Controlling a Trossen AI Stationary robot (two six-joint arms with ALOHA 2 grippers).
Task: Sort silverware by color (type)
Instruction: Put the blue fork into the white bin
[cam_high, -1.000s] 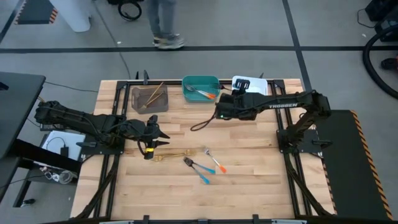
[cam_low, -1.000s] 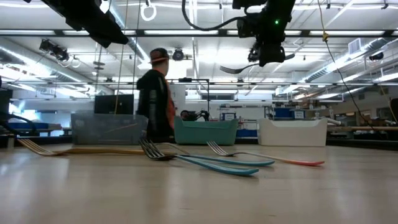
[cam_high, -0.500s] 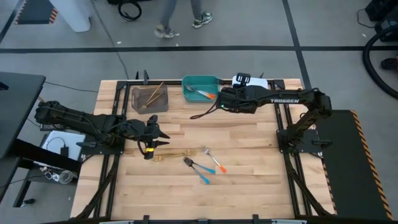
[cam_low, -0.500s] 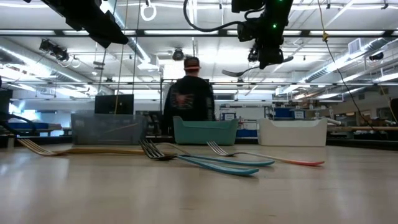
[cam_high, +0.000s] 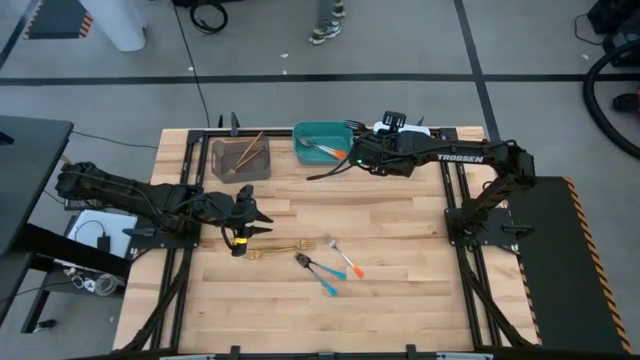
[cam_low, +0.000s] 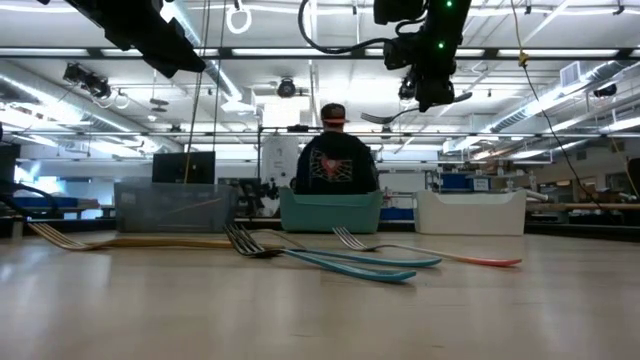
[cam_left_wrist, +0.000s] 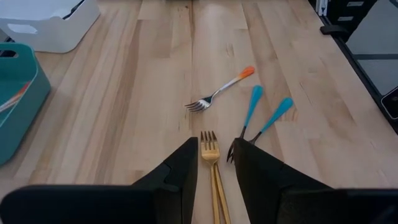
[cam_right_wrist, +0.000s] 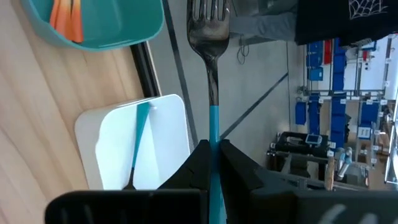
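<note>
Blue-handled and slim, a silver fork (cam_right_wrist: 210, 56) is clamped by its handle between the closed fingers of the right gripper (cam_high: 357, 160), which hangs above the far edge of the table beside the teal bin (cam_high: 345, 131); its tines jut out toward that bin. On the bare wooden table (cam_high: 400, 290) lie five more pieces: two gold forks (cam_left_wrist: 211, 155), two blue-handled forks (cam_left_wrist: 264, 118) crossing each other, and one orange-handled fork (cam_left_wrist: 219, 93) just beyond them. The left gripper (cam_high: 243, 225) hangs above the table's left side with its fingers a little apart, one gold fork's tines showing in the gap between them; they do not touch the fork. Three rectangular bins stand along the far edge: a grey bin (cam_high: 262, 166) with gold pieces lying slantwise inside, the teal one holding orange-handled pieces, and a white bin (cam_right_wrist: 168, 134) with one blue-handled piece in it. Beyond the table, a person (cam_low: 336, 160) in a dark top stands behind the teal bin in the low view.
</note>
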